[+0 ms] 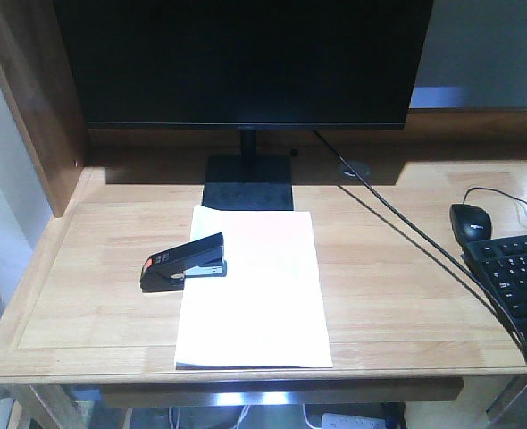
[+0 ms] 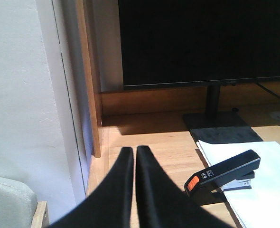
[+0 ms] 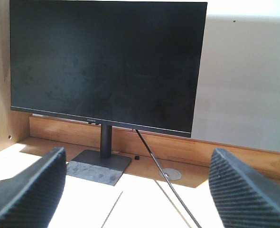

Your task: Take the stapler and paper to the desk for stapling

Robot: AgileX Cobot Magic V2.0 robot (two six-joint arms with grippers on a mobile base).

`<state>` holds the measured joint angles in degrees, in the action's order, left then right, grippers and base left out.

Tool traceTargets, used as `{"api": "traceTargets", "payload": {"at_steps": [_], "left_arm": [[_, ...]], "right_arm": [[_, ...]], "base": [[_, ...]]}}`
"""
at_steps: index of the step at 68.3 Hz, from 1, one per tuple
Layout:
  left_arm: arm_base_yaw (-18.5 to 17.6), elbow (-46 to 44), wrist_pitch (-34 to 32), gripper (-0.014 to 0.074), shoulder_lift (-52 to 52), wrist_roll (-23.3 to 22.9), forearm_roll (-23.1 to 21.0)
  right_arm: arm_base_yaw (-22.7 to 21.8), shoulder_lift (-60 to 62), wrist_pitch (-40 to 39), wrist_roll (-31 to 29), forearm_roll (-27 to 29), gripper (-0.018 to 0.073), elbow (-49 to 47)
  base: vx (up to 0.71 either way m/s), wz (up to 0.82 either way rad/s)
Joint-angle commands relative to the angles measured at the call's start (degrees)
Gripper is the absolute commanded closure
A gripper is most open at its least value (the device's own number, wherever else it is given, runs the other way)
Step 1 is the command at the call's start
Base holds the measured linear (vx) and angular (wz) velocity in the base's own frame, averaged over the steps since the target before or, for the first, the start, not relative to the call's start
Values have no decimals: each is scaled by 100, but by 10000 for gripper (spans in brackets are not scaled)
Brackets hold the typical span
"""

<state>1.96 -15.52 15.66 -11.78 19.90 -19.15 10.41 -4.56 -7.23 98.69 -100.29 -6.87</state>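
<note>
1. The front view alone showed the whole table (image 1: 85, 295): the paper (image 1: 263, 304) lay in front of the monitor (image 1: 246, 63), and the stapler (image 1: 183, 262) rested across the paper's left edge, its orange end over bare wood.
2. That view also held a mouse (image 1: 471, 220) and keyboard (image 1: 518, 273) at the right, with a cable (image 1: 406, 228) running between them and the paper.
3. The left wrist view showed the left hand (image 2: 134, 151) clenched, fingers together, empty, just left of the stapler (image 2: 224, 175).
4. The right wrist view showed the right hand (image 3: 137, 156) released, fingers wide apart, facing the monitor.
5. Small print on the stapler and monitor was unreadable.
</note>
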Motion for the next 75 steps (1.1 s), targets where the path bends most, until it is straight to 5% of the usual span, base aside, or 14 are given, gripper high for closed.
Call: {"api": "traceTargets", "payload": {"at_steps": [1, 43, 54, 66, 75], "left_arm": [[-4, -126, -430, 603, -46, -16, -70], [-4, -126, -430, 603, -46, -16, -70], [-4, -126, -430, 603, -46, -16, -70], [-4, -126, -430, 603, -46, -16, -70], [-4, -126, -430, 603, -46, -16, -70]], "right_arm": [[-34, -74, 123, -4, -238, -33, -152], [-34, -74, 129, -4, -238, -13, -152], [-34, -74, 159, 103, -219, 174, -152], [-34, -74, 128, 206, -224, 573, -152], [-34, -74, 146, 206, -228, 571, -152]], "base": [[0, 0], [0, 0], [0, 0], [0, 0], [0, 0]]}}
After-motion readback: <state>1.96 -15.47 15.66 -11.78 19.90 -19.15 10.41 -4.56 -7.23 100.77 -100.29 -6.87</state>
